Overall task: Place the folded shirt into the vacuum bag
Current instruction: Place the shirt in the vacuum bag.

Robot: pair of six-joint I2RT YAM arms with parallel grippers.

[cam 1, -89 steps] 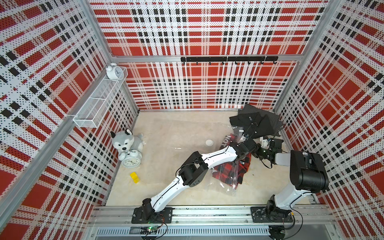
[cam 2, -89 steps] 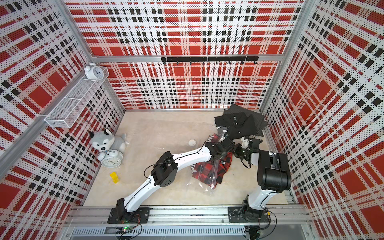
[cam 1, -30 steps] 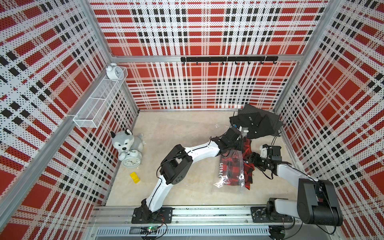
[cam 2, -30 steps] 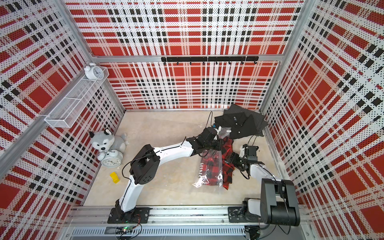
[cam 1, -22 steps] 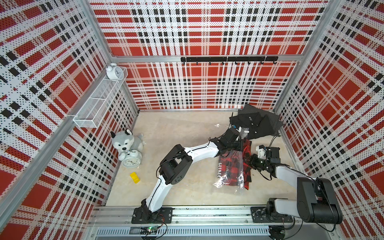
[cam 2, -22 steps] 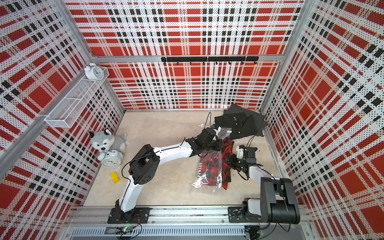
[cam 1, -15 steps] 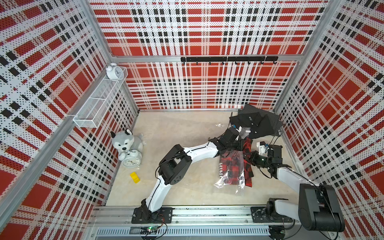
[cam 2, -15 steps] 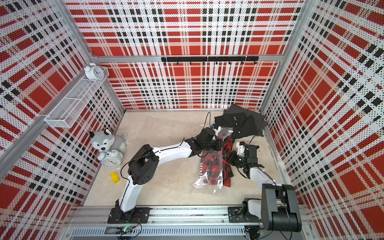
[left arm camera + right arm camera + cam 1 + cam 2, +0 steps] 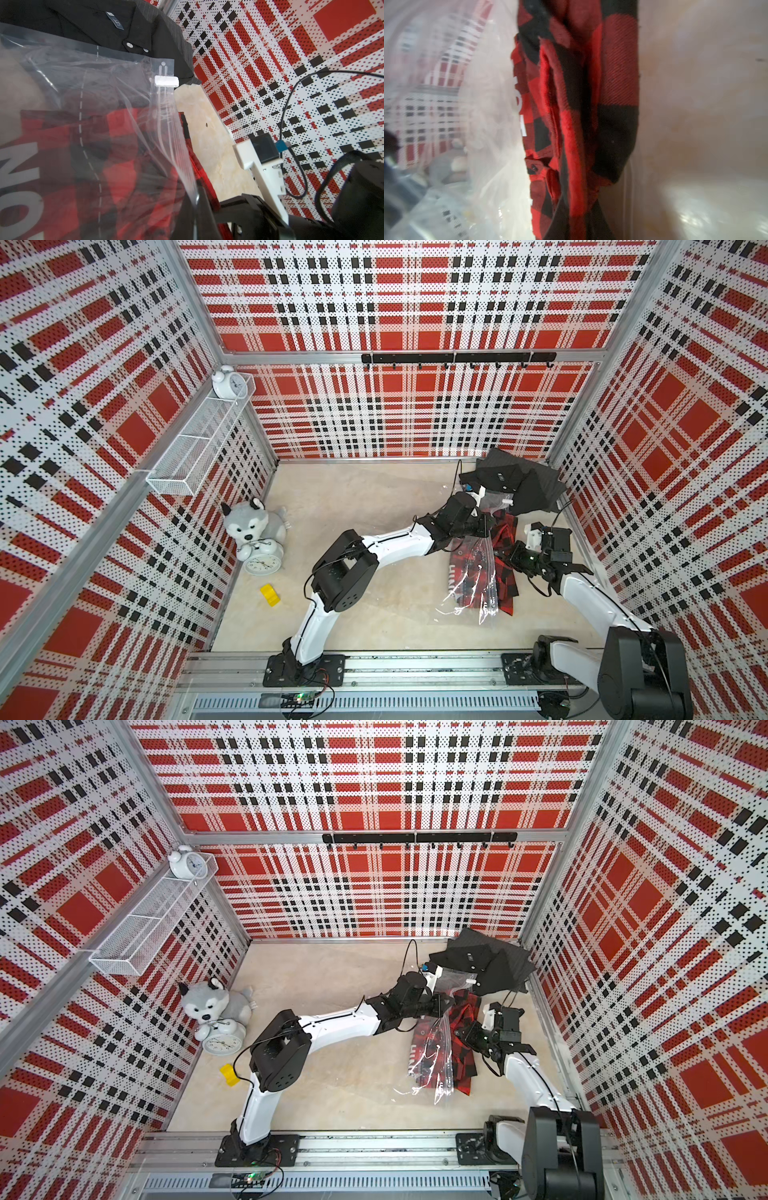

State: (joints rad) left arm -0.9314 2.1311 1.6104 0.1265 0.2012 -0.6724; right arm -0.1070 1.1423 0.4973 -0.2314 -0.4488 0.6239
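The folded shirt (image 9: 505, 574) (image 9: 465, 1052) is red-and-black plaid and lies on the floor at the right. The clear crinkly vacuum bag (image 9: 471, 593) (image 9: 428, 1073) covers its left part. In the left wrist view the shirt (image 9: 124, 166) shows through the bag's plastic (image 9: 124, 83). My left gripper (image 9: 484, 526) (image 9: 196, 193) is shut on the bag's edge near its far end. My right gripper (image 9: 509, 560) (image 9: 577, 212) is shut on a fold of the shirt (image 9: 571, 93), with the bag's film (image 9: 488, 124) beside it.
A pile of black shirts (image 9: 519, 485) lies in the back right corner, touching the bag's far end. A plush husky (image 9: 249, 522), an alarm clock (image 9: 262, 564) and a yellow block (image 9: 270, 595) sit by the left wall. A wire shelf (image 9: 199, 448) hangs above them.
The right gripper has shut on the shirt's fold. Over the earlier frames the left arm drew the bag's edge toward the back; it has also lifted and turned it.
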